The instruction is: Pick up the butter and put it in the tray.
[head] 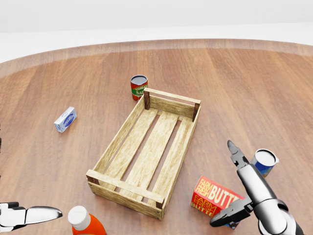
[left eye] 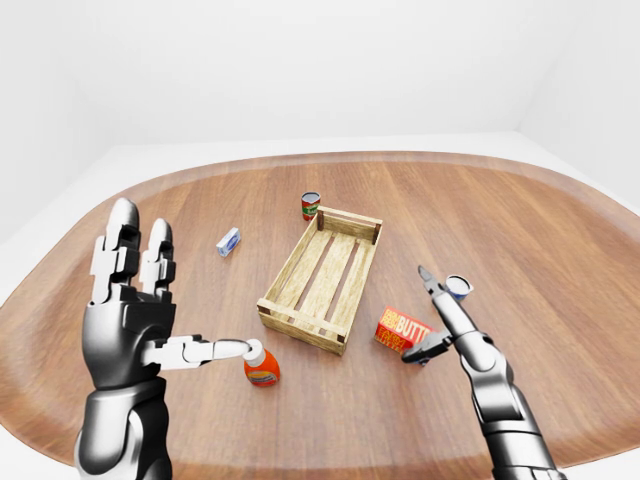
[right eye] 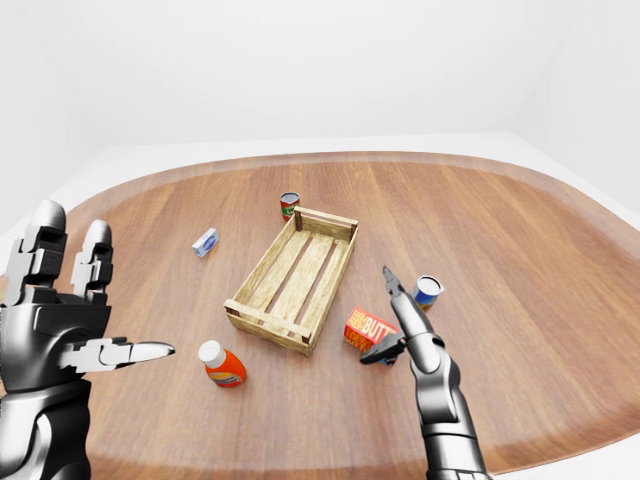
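While the table (head: 254, 78) stays uncluttered around it, the tray (head: 149, 149) sits mid-scene, slatted and empty. Left hand (left eye: 130, 300) is raised at near left, fingers spread open, holding nothing. Right hand (head: 234, 196) is open, thumb touching the butter's near-right end, long finger pointing far, not closed on it. Butter (head: 215, 198) lies flat just right of the tray's near corner. Judgement: bring fingers over the far long side before closing, avoid nudging the blue can (head: 264, 161). Bottle (head: 84, 221) sits near left.
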`<state>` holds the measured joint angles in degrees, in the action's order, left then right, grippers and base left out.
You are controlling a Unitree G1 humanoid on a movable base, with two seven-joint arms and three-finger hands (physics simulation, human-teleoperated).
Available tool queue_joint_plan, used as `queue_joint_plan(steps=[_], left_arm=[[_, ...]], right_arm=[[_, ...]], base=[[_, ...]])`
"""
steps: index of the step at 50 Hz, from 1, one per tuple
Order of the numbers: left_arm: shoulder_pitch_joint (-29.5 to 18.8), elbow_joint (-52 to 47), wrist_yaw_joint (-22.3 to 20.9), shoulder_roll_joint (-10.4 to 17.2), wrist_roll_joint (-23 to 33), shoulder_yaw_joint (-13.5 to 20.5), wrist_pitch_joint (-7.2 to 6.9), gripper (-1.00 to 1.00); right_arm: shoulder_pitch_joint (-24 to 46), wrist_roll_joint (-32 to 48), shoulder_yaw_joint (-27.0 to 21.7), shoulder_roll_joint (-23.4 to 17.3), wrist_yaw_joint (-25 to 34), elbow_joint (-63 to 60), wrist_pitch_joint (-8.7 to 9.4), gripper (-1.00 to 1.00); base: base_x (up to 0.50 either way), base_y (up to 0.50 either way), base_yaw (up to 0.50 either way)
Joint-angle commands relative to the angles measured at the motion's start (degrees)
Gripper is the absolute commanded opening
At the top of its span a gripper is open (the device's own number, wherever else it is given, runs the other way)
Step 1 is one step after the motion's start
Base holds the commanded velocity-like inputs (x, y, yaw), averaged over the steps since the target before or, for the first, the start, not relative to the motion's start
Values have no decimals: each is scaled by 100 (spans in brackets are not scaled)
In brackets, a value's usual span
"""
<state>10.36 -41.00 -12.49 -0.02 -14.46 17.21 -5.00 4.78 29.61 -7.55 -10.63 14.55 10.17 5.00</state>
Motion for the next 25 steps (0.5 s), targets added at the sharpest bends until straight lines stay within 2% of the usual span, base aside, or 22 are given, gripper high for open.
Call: queue_joint_plan(steps=[1,25], left_arm=[[28,41,-8,-13,53,-48,0,100],[4,173,23,3,120,-123,0,100]], right_arm=[[143,183,113,-43,23,544,0,98],[965,-42,256,-262,-57,2417,0,98]], base=[[0,0,0],[0,0,0]])
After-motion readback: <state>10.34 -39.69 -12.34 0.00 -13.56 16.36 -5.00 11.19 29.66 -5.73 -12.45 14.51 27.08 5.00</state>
